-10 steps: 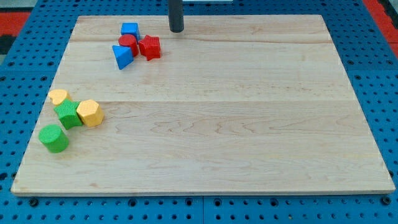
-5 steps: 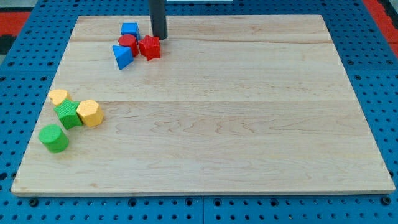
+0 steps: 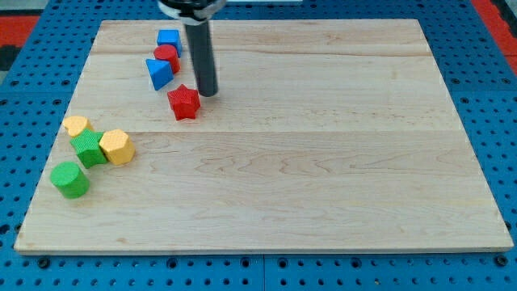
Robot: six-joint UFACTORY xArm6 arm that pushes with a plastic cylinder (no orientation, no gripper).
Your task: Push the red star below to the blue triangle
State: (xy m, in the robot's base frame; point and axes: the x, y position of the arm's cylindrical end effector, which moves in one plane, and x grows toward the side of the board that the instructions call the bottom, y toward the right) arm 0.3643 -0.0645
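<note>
The red star [image 3: 184,102] lies on the wooden board, below and a little right of the blue triangle [image 3: 159,73]; a small gap separates them. My tip [image 3: 208,92] stands just to the upper right of the red star, touching or nearly touching it. A red cylinder [image 3: 167,57] sits right above the blue triangle, and a blue cube [image 3: 169,39] sits above the cylinder.
At the view's left edge of the board [image 3: 323,202] is a cluster: a small yellow block [image 3: 77,125], a green block [image 3: 88,149], a yellow hexagonal block [image 3: 117,146] and a green cylinder [image 3: 70,179].
My tip has moved left and then toward the view's bottom. It pushed the red star down and slightly left, away from the red cylinder, to a spot below the blue triangle.
</note>
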